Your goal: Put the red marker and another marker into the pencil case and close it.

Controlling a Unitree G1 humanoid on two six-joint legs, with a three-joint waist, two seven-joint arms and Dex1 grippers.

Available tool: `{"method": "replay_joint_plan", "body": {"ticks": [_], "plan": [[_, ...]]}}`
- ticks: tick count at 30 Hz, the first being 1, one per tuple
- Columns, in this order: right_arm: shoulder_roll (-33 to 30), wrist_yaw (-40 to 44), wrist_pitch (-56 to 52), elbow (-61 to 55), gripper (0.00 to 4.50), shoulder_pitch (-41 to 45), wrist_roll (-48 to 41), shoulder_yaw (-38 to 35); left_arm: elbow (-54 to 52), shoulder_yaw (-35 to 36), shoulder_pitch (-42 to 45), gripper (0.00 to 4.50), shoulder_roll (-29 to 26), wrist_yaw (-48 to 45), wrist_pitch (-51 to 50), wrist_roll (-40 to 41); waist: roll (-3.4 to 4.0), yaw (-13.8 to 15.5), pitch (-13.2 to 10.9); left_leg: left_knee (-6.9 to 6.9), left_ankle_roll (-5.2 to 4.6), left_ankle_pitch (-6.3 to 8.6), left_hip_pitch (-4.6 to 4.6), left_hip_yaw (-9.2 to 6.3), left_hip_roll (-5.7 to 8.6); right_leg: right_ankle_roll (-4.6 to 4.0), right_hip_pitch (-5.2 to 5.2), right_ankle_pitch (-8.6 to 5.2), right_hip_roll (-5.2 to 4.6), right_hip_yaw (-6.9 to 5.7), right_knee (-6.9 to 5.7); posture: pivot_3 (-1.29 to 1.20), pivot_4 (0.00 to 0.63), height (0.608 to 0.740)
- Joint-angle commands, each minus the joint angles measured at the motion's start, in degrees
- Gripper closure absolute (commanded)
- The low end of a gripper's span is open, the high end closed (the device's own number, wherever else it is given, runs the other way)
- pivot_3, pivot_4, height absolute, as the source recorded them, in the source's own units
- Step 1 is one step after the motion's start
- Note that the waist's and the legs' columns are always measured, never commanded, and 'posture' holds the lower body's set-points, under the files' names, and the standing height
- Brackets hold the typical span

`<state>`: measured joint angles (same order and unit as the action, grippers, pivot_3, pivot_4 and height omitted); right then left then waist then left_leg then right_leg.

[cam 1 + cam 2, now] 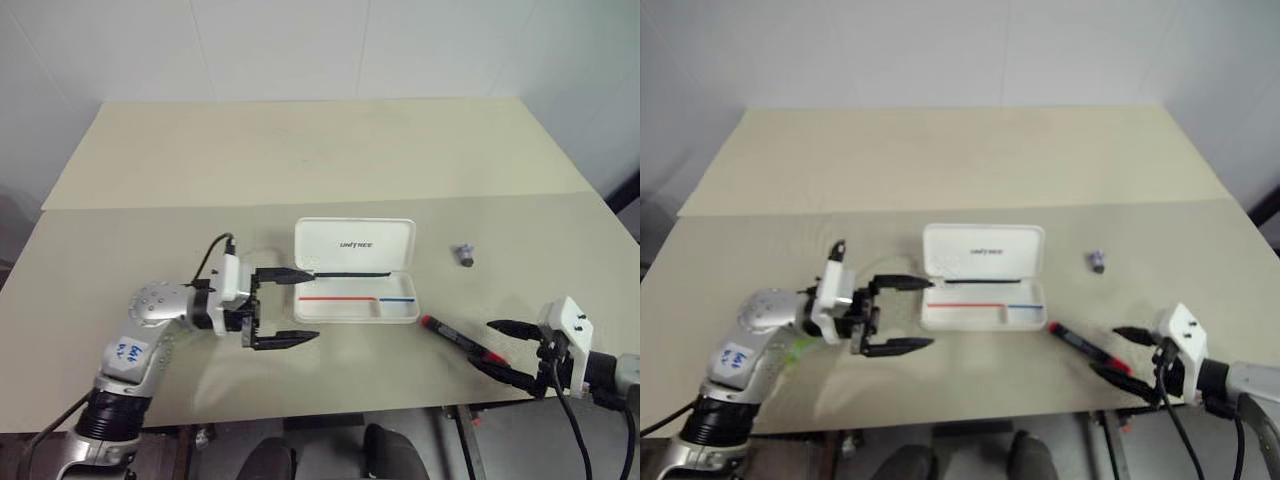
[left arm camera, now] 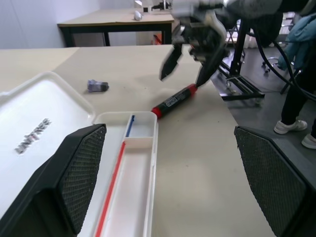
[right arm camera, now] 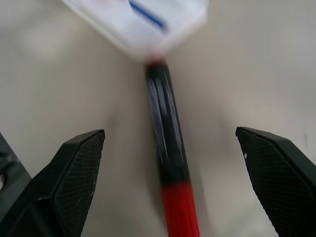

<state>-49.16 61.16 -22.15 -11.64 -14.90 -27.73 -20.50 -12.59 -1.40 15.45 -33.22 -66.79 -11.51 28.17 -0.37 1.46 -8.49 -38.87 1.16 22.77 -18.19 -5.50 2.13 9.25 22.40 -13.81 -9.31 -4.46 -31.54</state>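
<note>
The pencil case (image 1: 352, 243) lies open mid-table, its white lid laid back and red and blue stripes showing in the tray. My left gripper (image 1: 312, 304) hangs open just left of the case, pointing at it, with nothing between its fingers. The red marker (image 1: 452, 336) lies slantwise on the table off the case's front right corner. My right gripper (image 1: 481, 343) is open, and the marker's near end (image 3: 180, 212) lies between its fingers. A lime-green bit of another marker (image 1: 797, 348) shows by my left forearm, mostly hidden.
A small dark cap-like piece (image 1: 463, 255) sits on the table right of the case. The table's front edge (image 1: 400, 410) runs close under both grippers. The far half of the table (image 1: 320, 150) is bare.
</note>
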Motion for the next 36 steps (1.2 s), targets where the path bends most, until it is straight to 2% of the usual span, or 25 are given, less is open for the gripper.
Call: {"method": "replay_joint_plan", "body": {"ticks": [1,8,9,11,14,20,27,32,36], "plan": [[0.9,0.1,2.1,1.2,0.00,0.1,0.9,0.7,-1.5,1.9,-0.4,0.04,-1.7,-1.7,0.1,2.2,0.01,-0.1,0.0,0.00,0.00,0.00,0.00,0.00,0.00,0.00,0.00,0.00,0.00,0.00,0.00,0.00,0.150,0.740],[5.9,-3.6,8.4,9.7,0.00,3.0,8.0,7.1,0.5,5.8,-0.4,0.04,-5.8,-2.6,0.5,2.1,-0.33,-0.5,0.2,0.01,0.00,0.00,0.10,-0.02,-0.03,-0.04,-0.06,0.02,0.03,0.02,-0.01,0.00,0.150,0.740],[6.8,-4.3,9.7,10.7,0.19,3.4,8.9,7.8,0.6,6.4,-0.4,0.02,-6.0,-2.4,0.6,2.0,-0.33,-0.7,0.2,0.01,0.00,0.01,0.17,-0.02,-0.03,-0.11,-0.14,0.06,0.05,0.04,0.00,0.00,0.150,0.740],[8.1,-5.5,11.8,12.0,0.66,4.1,10.2,8.7,0.8,7.1,-0.4,0.00,-6.3,-2.3,0.8,1.9,-0.28,-1.0,0.2,0.03,-0.03,0.05,0.27,-0.03,-0.02,-0.20,-0.44,0.12,0.06,0.06,0.03,0.00,0.150,0.740],[9.7,-6.9,13.6,12.8,1.76,4.9,11.1,9.8,1.0,7.7,-0.4,0.00,-6.6,-1.9,1.0,1.7,-0.26,-1.3,0.1,0.10,-0.06,0.12,0.87,-0.06,-0.05,-0.21,-0.98,0.13,0.09,0.11,0.01,0.00,0.150,0.740],[10.1,-8.2,12.4,10.1,3.75,5.3,10.9,10.7,0.8,7.7,-0.8,0.00,-6.1,-1.2,1.3,1.3,-0.31,-1.7,0.1,0.16,0.05,0.15,1.10,-0.13,-0.57,-0.41,-0.92,0.25,0.71,0.51,-0.02,0.00,0.150,0.740],[7.0,-7.4,11.6,8.0,3.84,7.0,10.4,8.7,1.0,7.0,-1.0,0.00,-5.3,-0.7,2.0,0.8,-0.16,-1.6,0.0,0.26,0.11,0.15,1.10,-0.07,-0.74,-0.59,-0.82,0.30,0.86,0.56,0.04,0.00,0.150,0.740],[0.9,-2.1,16.0,11.9,3.84,10.5,9.5,5.7,1.4,7.0,-1.2,0.00,-5.2,-0.7,2.7,0.6,0.25,-1.3,-0.2,0.40,0.08,0.15,1.06,-0.01,-0.67,-0.79,-0.78,0.44,0.84,0.64,0.44,0.00,0.150,0.740],[-3.0,3.1,21.0,15.5,3.84,14.3,8.4,4.7,1.8,7.2,-1.6,0.00,-5.4,-0.6,3.2,0.5,0.28,-0.7,-0.2,0.70,0.09,0.13,0.79,0.24,-0.70,-0.83,-0.02,0.42,0.91,0.49,0.33,0.00,0.150,0.740]]}}
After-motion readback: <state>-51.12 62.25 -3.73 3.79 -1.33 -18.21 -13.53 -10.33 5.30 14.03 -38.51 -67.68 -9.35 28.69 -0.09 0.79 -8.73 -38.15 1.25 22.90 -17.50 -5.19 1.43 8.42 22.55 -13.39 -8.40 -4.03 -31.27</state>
